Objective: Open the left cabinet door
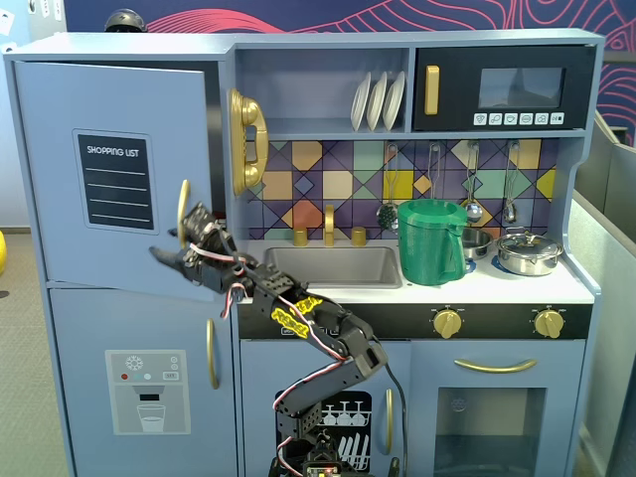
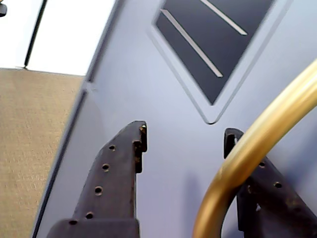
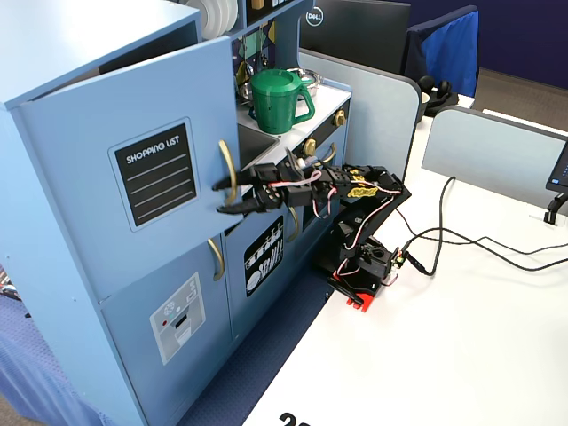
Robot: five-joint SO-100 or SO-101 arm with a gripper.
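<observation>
The left cabinet door [image 1: 50, 199] is light blue with a black "SHOPPING LIST" chalkboard panel [image 1: 115, 179] and a curved gold handle [image 1: 183, 207]. It stands ajar, its handle edge swung out from the cabinet. My gripper [image 1: 171, 243] is open at the lower part of the handle, one finger on each side. In the wrist view the gripper [image 2: 185, 131] faces the door [image 2: 133, 64], and the handle [image 2: 257, 144] crosses the right finger [image 2: 257, 198]. From the side in the other fixed view, the gripper [image 3: 219, 199] straddles the handle [image 3: 229, 169] on the door [image 3: 80, 133].
Below is a blue door with a water-dispenser picture [image 1: 147, 393]. A gold phone [image 1: 246, 139] hangs right of the open door. A green pitcher [image 1: 430, 241] stands by the sink [image 1: 333, 266]. The arm's base [image 3: 359, 266] sits on a white table with cables [image 3: 461, 240].
</observation>
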